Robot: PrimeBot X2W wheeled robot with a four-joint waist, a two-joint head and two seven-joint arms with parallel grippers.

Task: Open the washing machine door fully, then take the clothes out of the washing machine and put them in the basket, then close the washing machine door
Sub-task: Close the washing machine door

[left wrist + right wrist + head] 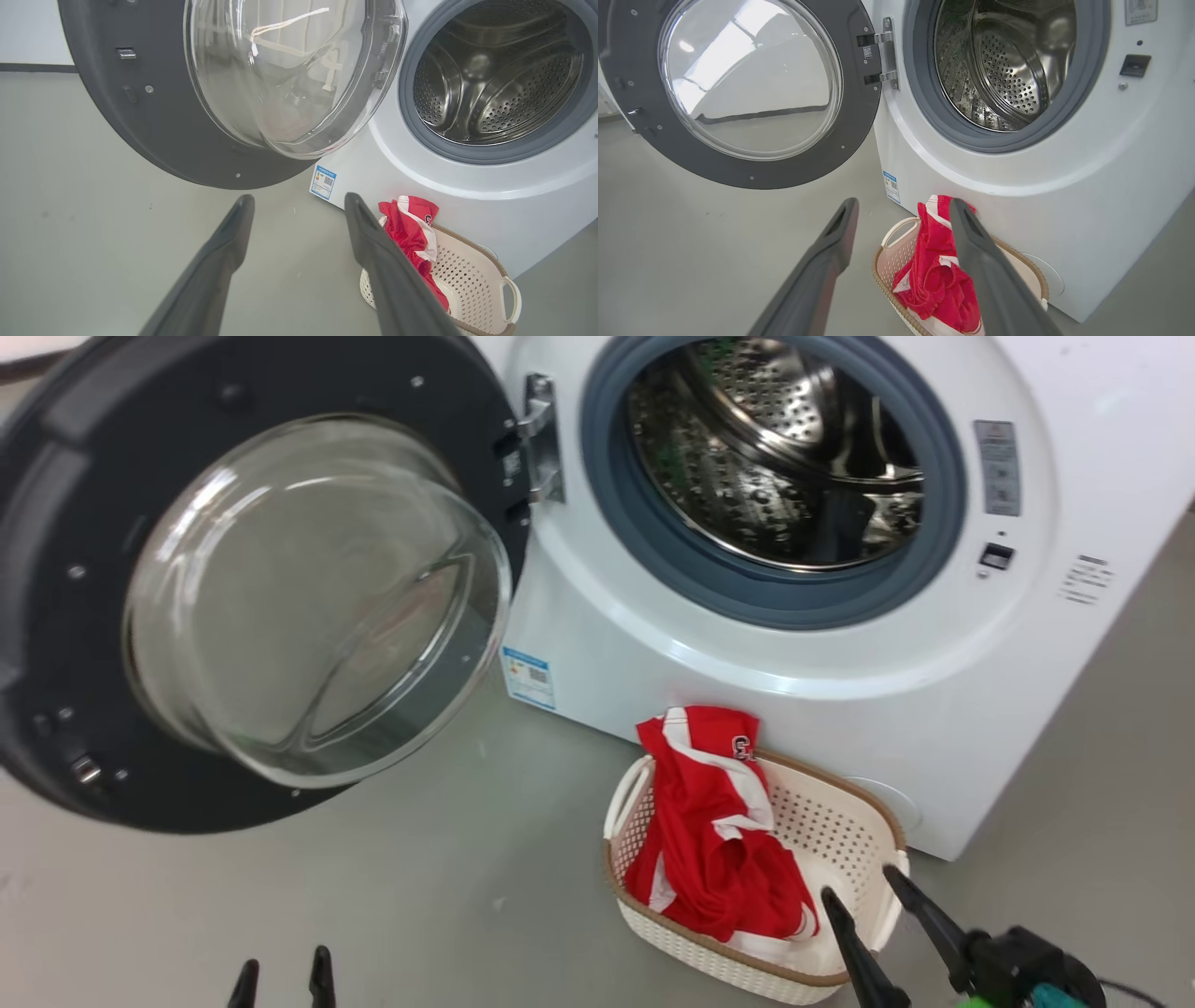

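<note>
Clothes, red with white stripes, sit heaped in the basket on the floor, against the washing machine; something white beneath may be a cloth. I see the washing machine door swung wide. My left fingers and right fingers stand apart, holding nothing.

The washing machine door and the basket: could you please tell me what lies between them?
Bare grey floor lies between the washing machine door and the basket, as the head view shows.
</note>
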